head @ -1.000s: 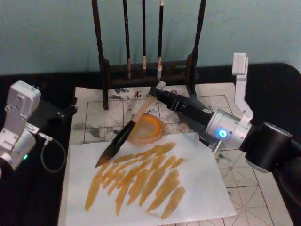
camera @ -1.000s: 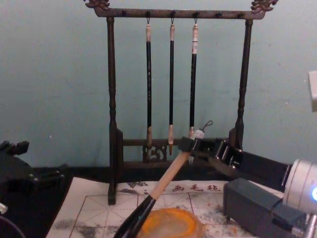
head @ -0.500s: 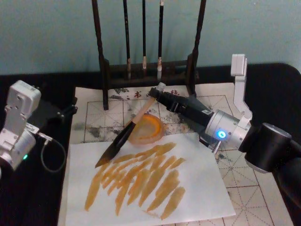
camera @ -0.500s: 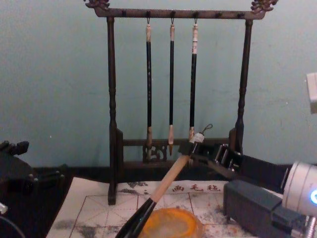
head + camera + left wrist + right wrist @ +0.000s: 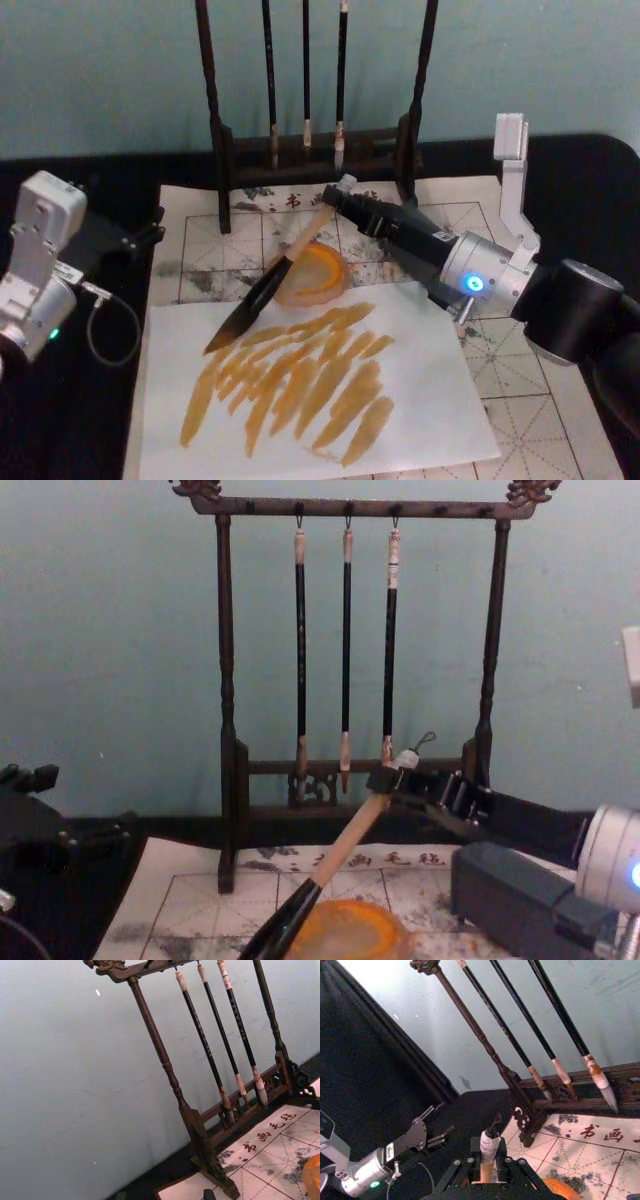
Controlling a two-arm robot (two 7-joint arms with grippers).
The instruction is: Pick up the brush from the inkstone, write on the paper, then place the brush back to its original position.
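Likely the writing step: pinching the brush (image 5: 290,250) by its cap in the right gripper (image 5: 338,193), shaft over the inkstone (image 5: 322,276). Next: keep hold, move the brush right. Left gripper (image 5: 148,233) parked left.

Brush (image 5: 272,278) slants over inkstone (image 5: 322,272), seemingly above paper (image 5: 200,242).

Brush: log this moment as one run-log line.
right gripper: shut on brush near end cap | brush: tilted across inkstone rim | tip: over stroked white sheet | left gripper: parked left
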